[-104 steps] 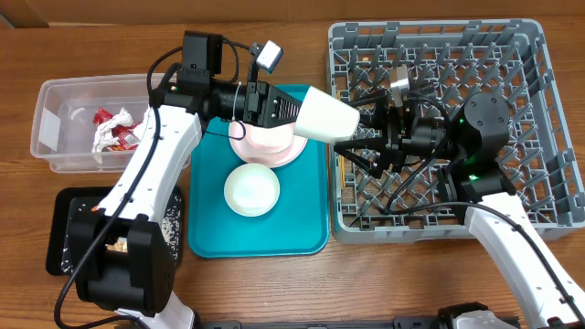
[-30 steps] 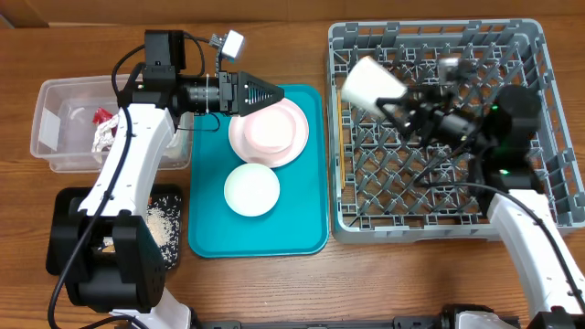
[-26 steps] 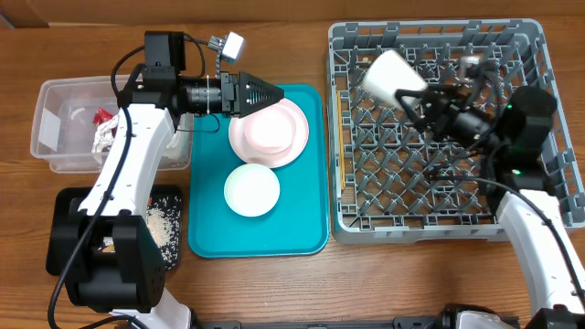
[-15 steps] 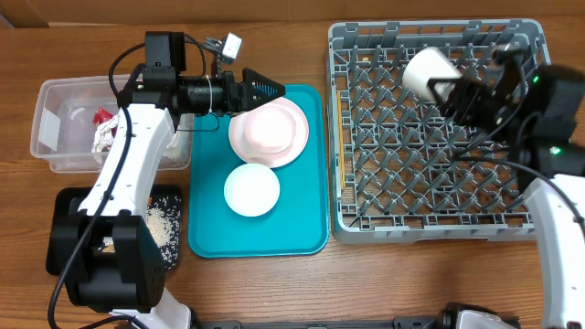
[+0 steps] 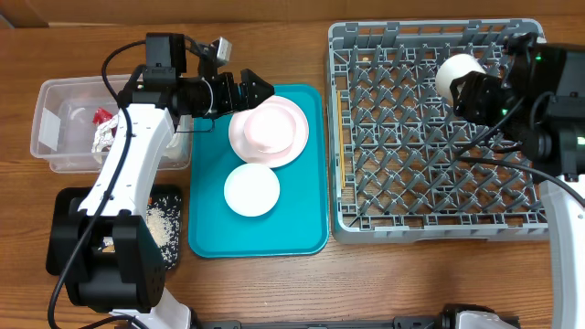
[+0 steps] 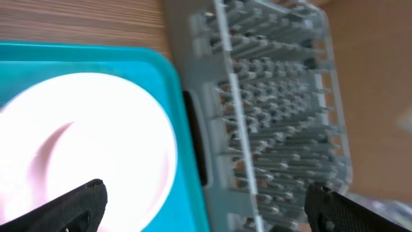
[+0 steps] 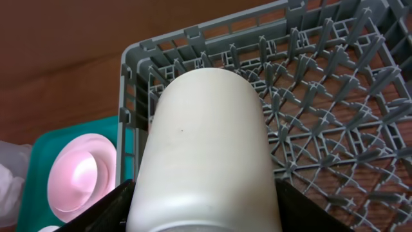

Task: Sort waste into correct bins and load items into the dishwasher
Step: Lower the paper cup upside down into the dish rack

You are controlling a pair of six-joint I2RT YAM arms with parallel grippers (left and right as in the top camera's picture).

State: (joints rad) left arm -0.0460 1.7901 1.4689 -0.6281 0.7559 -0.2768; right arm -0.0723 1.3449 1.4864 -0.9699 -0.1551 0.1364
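My right gripper (image 5: 468, 84) is shut on a white cup (image 5: 454, 73), held on its side above the far right part of the grey dish rack (image 5: 411, 183). The cup (image 7: 206, 142) fills the right wrist view between the fingers of the right gripper (image 7: 206, 209). My left gripper (image 5: 260, 89) stands open and empty just over the far edge of the wide pink plate (image 5: 297, 128), which carries a bowl (image 5: 265, 131). A slightly larger white bowl (image 5: 251, 190) lies nearer on the teal tray (image 5: 302, 215). In the left wrist view the left gripper (image 6: 206, 193) spans the plate (image 6: 84, 142) and the rack (image 6: 277, 116).
A clear tub (image 5: 46, 137) at the left holds a red wrapper (image 5: 108, 123) and white paper. In front of it a black tray (image 5: 69, 219) holds pale grains (image 5: 166, 227). The left arm's base stands partly over that tray.
The right gripper has carried the cup rightward across the rack toward its far right corner. The left gripper has opened wide and moved left and down to the plate's far edge.
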